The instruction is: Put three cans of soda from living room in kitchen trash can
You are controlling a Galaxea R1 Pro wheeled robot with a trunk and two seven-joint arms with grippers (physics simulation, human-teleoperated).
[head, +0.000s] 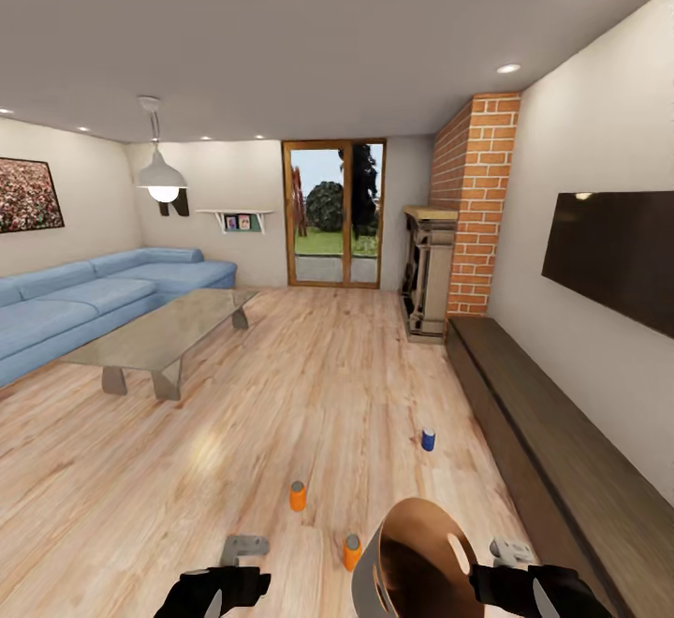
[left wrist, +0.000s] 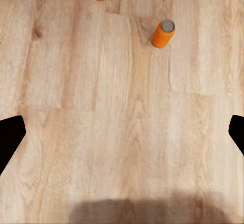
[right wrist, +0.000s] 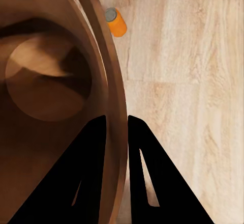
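Right gripper (right wrist: 116,127) pinches bin (head: 412,552) rim; left gripper (left wrist: 122,132) wide, empty. We judge cans (head: 298,496) light, slick: grasp mid-body.

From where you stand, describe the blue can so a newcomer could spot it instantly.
Find the long low cabinet under the TV. On the wood floor beside it stands the blue can, alone. The two orange cans stand nearer the robot.

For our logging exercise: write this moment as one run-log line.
place: living room | right gripper: shut on trash can rim | left gripper: open, empty | soda cans on floor: two orange, one blue
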